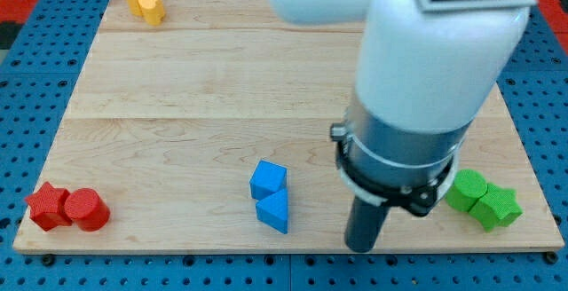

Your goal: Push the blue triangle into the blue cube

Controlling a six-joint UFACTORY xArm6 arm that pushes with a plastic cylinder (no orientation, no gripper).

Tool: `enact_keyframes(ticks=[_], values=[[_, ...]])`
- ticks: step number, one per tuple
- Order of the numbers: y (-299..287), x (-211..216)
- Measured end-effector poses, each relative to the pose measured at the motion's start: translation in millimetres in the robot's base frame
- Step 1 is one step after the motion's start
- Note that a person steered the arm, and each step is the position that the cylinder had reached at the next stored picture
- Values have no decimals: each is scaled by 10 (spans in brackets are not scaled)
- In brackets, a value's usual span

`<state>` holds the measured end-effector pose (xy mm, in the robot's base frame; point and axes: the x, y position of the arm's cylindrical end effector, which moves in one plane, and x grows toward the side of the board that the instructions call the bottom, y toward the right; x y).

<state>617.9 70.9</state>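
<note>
A blue cube [268, 179] sits on the wooden board near the view's bottom centre. A blue triangle [273, 210] lies just below it and touches it. My tip [362, 247] is the lower end of the dark rod, to the right of the blue triangle and apart from it, near the board's bottom edge.
A red star [49, 206] and a red cylinder [85, 209] sit together at the bottom left. Two yellow blocks [145, 3] sit at the top left. A green cylinder [467, 190] and a green star [497, 206] sit at the bottom right. The white arm [426, 51] covers the upper right.
</note>
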Motion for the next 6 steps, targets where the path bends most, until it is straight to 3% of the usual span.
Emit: enact_keyframes(ticks=[4, 6], values=[[-995, -98], [-1056, -193]])
